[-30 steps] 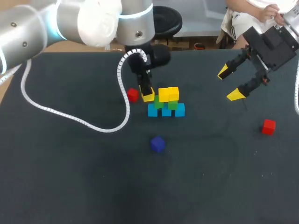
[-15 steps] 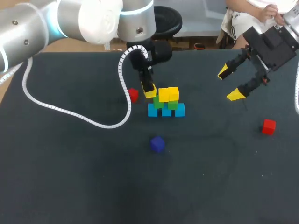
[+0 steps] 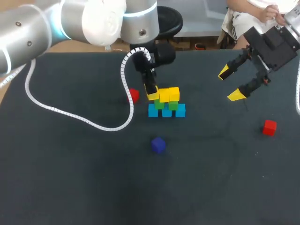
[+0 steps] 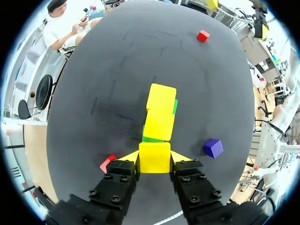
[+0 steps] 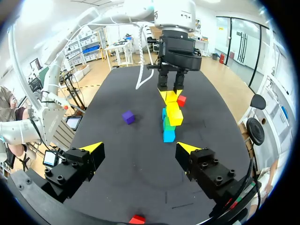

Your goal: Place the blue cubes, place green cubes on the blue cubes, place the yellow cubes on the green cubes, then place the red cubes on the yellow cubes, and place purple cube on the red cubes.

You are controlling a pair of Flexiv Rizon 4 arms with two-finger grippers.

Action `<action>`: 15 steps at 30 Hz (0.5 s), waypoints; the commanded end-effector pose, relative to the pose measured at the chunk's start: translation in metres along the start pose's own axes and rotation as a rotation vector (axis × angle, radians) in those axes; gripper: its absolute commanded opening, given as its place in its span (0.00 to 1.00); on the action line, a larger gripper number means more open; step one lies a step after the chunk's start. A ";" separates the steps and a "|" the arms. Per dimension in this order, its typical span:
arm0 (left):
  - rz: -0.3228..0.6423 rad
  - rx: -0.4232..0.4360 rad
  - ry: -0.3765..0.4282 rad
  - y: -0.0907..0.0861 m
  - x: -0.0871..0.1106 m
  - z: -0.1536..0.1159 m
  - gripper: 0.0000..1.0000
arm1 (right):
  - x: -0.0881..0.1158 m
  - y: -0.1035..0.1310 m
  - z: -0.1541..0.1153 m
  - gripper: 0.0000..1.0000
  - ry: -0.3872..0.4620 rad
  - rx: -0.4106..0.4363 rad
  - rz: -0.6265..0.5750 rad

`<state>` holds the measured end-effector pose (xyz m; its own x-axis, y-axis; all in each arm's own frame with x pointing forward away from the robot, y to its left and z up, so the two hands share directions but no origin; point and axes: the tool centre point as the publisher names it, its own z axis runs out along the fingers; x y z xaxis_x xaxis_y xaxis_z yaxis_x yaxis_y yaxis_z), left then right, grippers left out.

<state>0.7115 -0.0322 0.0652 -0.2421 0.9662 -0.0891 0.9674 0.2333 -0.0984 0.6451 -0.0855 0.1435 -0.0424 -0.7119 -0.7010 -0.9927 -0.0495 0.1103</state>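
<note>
My left gripper [image 3: 151, 93] is shut on a yellow cube [image 4: 154, 157] at the left end of the stack, in line with two yellow cubes [image 3: 169, 94] that sit on green cubes [image 3: 166, 105]. The green cubes rest on a row of blue cubes [image 3: 167, 111]. Whether the held cube touches the stack I cannot tell. One red cube [image 3: 133, 95] lies just left of the stack, another red cube [image 3: 269, 127] far right. The purple cube [image 3: 158, 144] lies in front of the stack. My right gripper [image 3: 232, 83] hangs open and empty above the table's right side.
The left arm's white spiral cable [image 3: 70, 115] trails over the table's left half. In the right wrist view the stack [image 5: 169, 119] stands ahead of the open right gripper [image 5: 139, 147], with the purple cube [image 5: 128, 116] beside it.
My left gripper has carried the yellow cube a little to the right, closer to the stack's left end. The right arm and the loose cubes have stayed put.
</note>
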 end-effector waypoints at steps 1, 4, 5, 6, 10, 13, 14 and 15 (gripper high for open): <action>0.008 0.006 0.005 0.003 -0.004 -0.001 0.00 | 0.000 0.000 0.000 1.00 -0.001 0.000 -0.001; 0.011 0.010 0.006 0.003 -0.004 0.000 0.00 | 0.000 0.000 0.000 1.00 -0.001 0.000 -0.001; 0.011 0.011 0.006 0.003 -0.004 0.000 0.00 | 0.000 0.000 0.000 1.00 -0.001 0.000 -0.001; 0.012 0.012 0.007 0.003 -0.004 0.000 0.00 | 0.000 0.000 0.000 1.00 -0.001 0.000 -0.001; 0.014 0.016 0.008 0.002 -0.004 0.002 0.00 | 0.000 0.000 0.000 1.00 -0.001 0.000 -0.001; 0.019 0.019 0.010 0.001 -0.005 0.003 0.00 | 0.000 0.000 0.000 1.00 -0.001 0.000 -0.001; 0.020 0.020 0.011 0.001 -0.005 0.003 0.00 | 0.000 0.000 0.000 1.00 -0.001 0.000 -0.001; 0.021 0.020 0.011 0.001 -0.006 0.003 0.00 | 0.000 0.000 0.000 1.00 -0.001 0.000 -0.001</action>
<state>0.7094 -0.0356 0.0621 -0.2233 0.9708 -0.0875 0.9708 0.2134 -0.1097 0.6451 -0.0855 0.1435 -0.0424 -0.7119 -0.7010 -0.9927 -0.0495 0.1103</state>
